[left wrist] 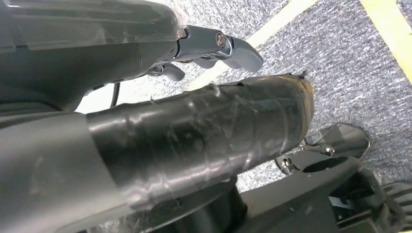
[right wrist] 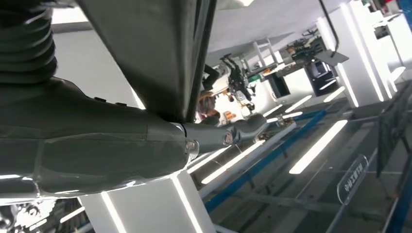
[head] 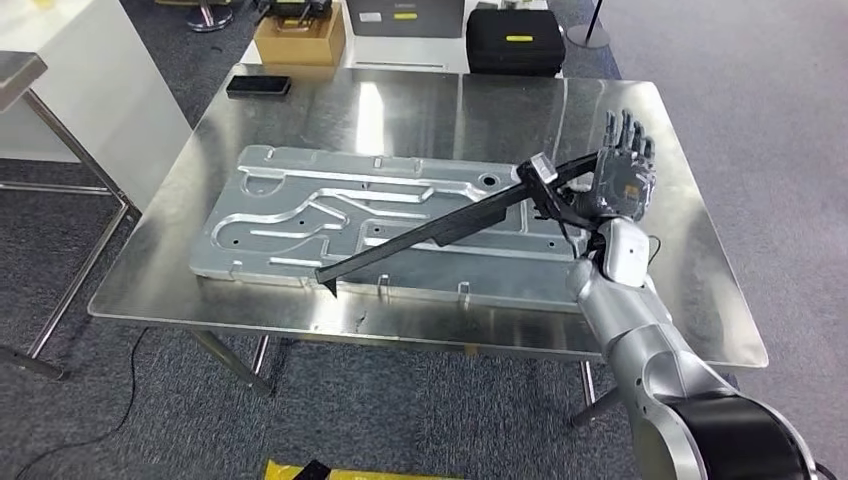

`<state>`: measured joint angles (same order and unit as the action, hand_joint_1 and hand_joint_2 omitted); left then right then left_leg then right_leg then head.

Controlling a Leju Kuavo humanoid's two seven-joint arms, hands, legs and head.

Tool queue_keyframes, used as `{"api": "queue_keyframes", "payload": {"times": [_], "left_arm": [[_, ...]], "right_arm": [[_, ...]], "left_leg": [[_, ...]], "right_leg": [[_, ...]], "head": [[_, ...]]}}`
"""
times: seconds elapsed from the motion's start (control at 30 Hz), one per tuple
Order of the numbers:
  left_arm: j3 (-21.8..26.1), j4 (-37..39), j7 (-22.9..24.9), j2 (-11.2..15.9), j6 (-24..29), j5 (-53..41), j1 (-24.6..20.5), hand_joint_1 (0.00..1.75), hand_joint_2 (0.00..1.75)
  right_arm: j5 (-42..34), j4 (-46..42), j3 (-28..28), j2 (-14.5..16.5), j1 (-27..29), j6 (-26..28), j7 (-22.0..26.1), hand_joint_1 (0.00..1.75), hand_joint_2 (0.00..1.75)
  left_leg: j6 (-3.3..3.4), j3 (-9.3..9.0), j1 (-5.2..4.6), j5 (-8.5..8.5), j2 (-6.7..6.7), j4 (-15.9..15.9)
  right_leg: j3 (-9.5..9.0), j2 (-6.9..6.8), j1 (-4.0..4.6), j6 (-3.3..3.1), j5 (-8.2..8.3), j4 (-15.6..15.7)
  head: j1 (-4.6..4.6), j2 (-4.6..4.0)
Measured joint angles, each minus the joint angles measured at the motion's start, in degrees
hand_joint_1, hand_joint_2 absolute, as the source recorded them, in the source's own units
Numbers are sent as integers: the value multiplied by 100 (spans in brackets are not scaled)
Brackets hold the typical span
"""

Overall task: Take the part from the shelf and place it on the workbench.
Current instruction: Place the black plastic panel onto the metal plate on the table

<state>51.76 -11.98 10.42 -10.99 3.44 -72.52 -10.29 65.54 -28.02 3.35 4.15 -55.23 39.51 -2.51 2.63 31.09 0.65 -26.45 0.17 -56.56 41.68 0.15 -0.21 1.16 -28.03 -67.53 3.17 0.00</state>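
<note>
The part point(head: 430, 235) is a long black bar. It is held up slanted above a stamped metal panel point(head: 290, 200) on the steel workbench point(head: 400, 100), its pointed left tip over the panel's front edge. My right hand point(head: 620, 175) stands at the bar's right end with its fingers straight and spread upward. In the right wrist view the part point(right wrist: 160, 48) lies against the thumb of my right hand point(right wrist: 97, 141). My left hand point(left wrist: 194, 136) hangs over the carpeted floor, holding nothing, its fingers apart.
A small black device point(head: 258, 86) lies at the workbench's far left corner. Behind the bench a cardboard box point(head: 300, 40) and a black case point(head: 515, 40) stand on a white table. A white counter point(head: 60, 80) stands to the left.
</note>
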Motion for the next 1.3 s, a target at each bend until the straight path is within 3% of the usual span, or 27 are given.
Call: {"api": "queue_keyframes", "payload": {"times": [0.07,0.1,0.13,0.2,0.27,0.37,0.43,0.53,0.57,0.6,0.63,0.7,0.77,0.87,0.93,0.97,1.03,1.1,1.13,1.17,1.23,1.3], "left_arm": [[0,0,-7,-1,-15,11,5,0,0],[0,0,-12,-1,-30,19,8,0,0],[1,0,-20,-1,-48,27,9,0,0],[2,0,-44,-2,-76,33,10,0,0],[4,0,-61,-3,-76,35,2,0,0],[11,0,-51,-3,-51,38,1,0,0],[16,0,-40,-3,-33,42,7,0,0],[19,0,-31,-3,-20,50,7,0,0],[20,0,-29,-3,-19,52,12,0,0],[20,0,-28,-3,-19,54,20,0,0],[21,0,-28,-3,-20,56,28,0,0],[23,0,-28,-2,-32,68,35,0,0],[28,0,-28,-2,-49,78,28,0,0],[35,0,-29,-4,-66,82,21,0,0],[39,0,-32,-4,-77,84,28,0,0],[42,0,-33,-5,-80,85,28,0,0],[46,0,-36,-8,-85,86,21,0,0],[52,0,-36,-9,-87,90,20,0,0],[55,0,-34,-9,-91,91,23,0,0],[56,0,-33,-10,-95,93,26,0,0],[58,0,-30,-14,-101,93,27,0,0],[61,0,-28,-18,-104,92,22,0,0]], "right_arm": [[-70,22,-37,1,11,-4,40,0,0],[-90,36,-49,2,21,-5,52,0,0],[-101,47,-58,2,25,-5,62,0,0],[-108,58,-72,2,10,-4,70,0,0],[-120,63,-75,4,-7,-3,77,0,0],[-165,85,-80,3,-4,-8,81,0,0],[-194,92,-89,2,-19,-19,80,0,0],[-228,100,-98,12,-39,-53,82,0,0],[-237,105,-98,13,-38,-71,82,0,0],[-247,112,-99,15,-38,-86,82,0,0],[-256,116,-99,17,-40,-99,82,0,0],[-273,121,-101,26,-47,-110,82,0,0],[-286,127,-108,35,-66,-127,81,0,0],[-297,137,-132,50,-75,-163,74,0,0],[-300,138,-144,51,-79,-189,72,0,0],[-305,139,-150,51,-85,-204,69,0,0],[-331,154,-160,52,-89,-255,63,0,0],[-401,179,-169,54,-78,-349,58,0,0],[-463,190,-180,55,-75,-414,60,0,0],[-553,197,-201,55,-81,-505,68,0,0],[-839,203,-281,62,-123,-758,115,0,0],[-1236,212,-412,94,-199,-1014,195,0,0]], "left_leg": [[1,54,2,22,8,-28],[-4,76,6,25,9,-50],[-14,95,13,23,8,-79],[-61,133,24,-6,4,-154],[-134,188,12,-33,4,-233],[-235,239,5,-25,5,-245],[-284,322,16,-154,4,-411],[-316,807,20,-585,2,-1405],[-314,979,20,-653,2,-1720],[-304,1066,19,-614,2,-1846],[-285,1053,15,-482,2,-1768],[-213,765,-2,-58,-2,-1084],[-152,505,-34,177,-12,-500],[-117,422,-46,127,-20,-288],[-73,379,-14,136,-16,-206],[-46,356,3,145,-13,-172],[-13,340,6,136,-8,-164],[-3,334,6,113,-10,-179],[-7,325,8,96,-17,-190],[-17,310,11,72,-27,-207],[-60,295,6,8,-46,-259],[-118,327,-13,-28,-52,-306]], "right_leg": [[226,-3,-41,49,-262,-624],[216,-5,-68,72,-243,-684],[100,-9,-97,92,-130,-528],[-322,-15,-136,114,157,176],[-565,-12,-122,70,247,653],[-552,-10,-94,-54,241,718],[-553,-11,-107,-144,263,756],[-558,0,-89,-238,228,784],[-569,3,-73,-248,207,782],[-589,6,-58,-256,186,779],[-617,7,-44,-255,175,772],[-687,5,-29,-240,154,759],[-707,7,-11,-204,143,748],[-674,10,0,-134,148,770],[-619,5,0,-86,48,652],[-520,3,-2,-62,-68,449],[-149,1,-21,-31,-371,-255],[181,-1,-48,-1,-457,-782],[206,-2,-66,9,-337,-753],[120,-5,-86,16,-121,-501],[-185,-15,-104,14,274,234],[-347,-12,-88,-18,359,622]], "head": [[2,0],[2,0],[3,0],[3,0],[-4,0],[-15,0],[-16,0],[-21,0],[-20,0],[-20,0],[-20,0],[-19,0],[-21,0],[-27,0],[-20,0],[-16,0],[-14,0],[-15,0],[-15,0],[-15,0],[-13,0],[-17,0]]}}
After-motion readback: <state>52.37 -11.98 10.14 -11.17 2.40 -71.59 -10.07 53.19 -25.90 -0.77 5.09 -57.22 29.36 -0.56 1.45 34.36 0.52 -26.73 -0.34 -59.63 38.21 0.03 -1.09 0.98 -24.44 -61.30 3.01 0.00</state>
